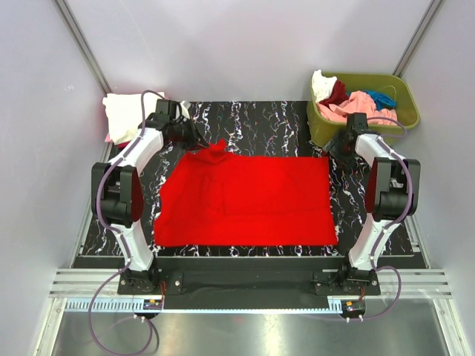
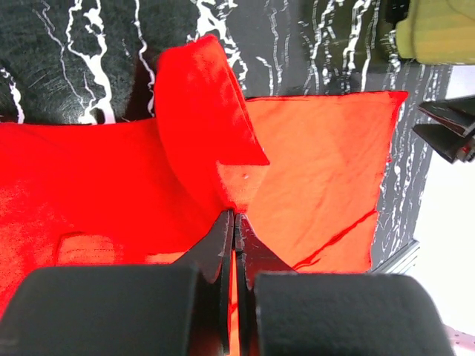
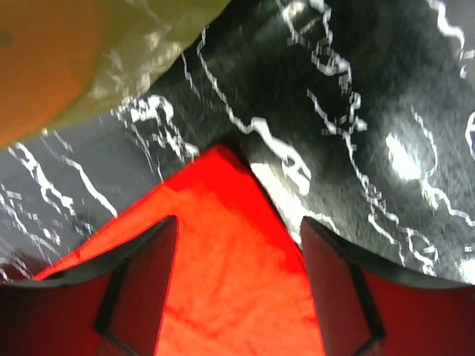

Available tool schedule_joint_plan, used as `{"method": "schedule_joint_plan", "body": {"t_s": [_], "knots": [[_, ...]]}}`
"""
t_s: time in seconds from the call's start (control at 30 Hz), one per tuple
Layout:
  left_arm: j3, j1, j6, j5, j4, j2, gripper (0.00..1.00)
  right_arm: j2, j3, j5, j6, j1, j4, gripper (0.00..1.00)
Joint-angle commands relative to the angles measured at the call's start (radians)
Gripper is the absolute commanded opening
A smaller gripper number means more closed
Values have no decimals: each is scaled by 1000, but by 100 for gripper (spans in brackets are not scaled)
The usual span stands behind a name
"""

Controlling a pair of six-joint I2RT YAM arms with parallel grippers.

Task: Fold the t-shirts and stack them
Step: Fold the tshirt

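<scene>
A bright red t-shirt [image 1: 249, 200] lies spread flat on the black marbled mat. My left gripper [image 1: 199, 141] is shut on its far left corner, where a flap of cloth stands bunched up; the left wrist view shows the jaws [image 2: 234, 216] closed on a red fold [image 2: 200, 111]. My right gripper [image 1: 335, 150] is open over the shirt's far right corner. In the right wrist view the corner [image 3: 230, 274] lies between its spread fingertips [image 3: 239, 222]. Whether they touch the cloth, I cannot tell.
An olive-green bin [image 1: 404, 104] at the far right holds cream-white, dark red, pink [image 1: 360, 104] and teal shirts, close behind my right gripper. A cream-white shirt [image 1: 126, 115] lies on a pink one at the far left. Walls enclose the mat [image 1: 260, 122].
</scene>
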Motion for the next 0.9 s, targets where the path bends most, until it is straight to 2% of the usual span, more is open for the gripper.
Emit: {"method": "schedule_joint_plan", "body": {"t_s": [0.0,0.1,0.27,0.3,0.47,0.5,0.63,0.7,0.87], "knots": [[-11,-3,14,35,40,-76,0,110,64,-28,-33,-2,36,72],[-13,-3,9,42,46,-78,0,131,64,-57,-25,-2,53,62],[-28,-3,1,45,63,-88,0,162,21,-89,-22,9,99,63],[-33,-3,1,45,63,-90,0,173,23,-98,-25,10,100,56],[-65,-3,0,49,72,-93,0,179,50,-77,-24,23,44,62],[-70,-3,0,49,71,-102,0,153,53,-63,-25,26,27,64],[-105,-3,7,42,71,-136,0,-64,-138,-29,10,27,115,76],[-113,-4,1,45,77,-145,0,-181,-221,-45,16,27,152,77],[-125,-10,-8,57,77,-171,0,-301,-319,-19,7,26,212,77]]}}
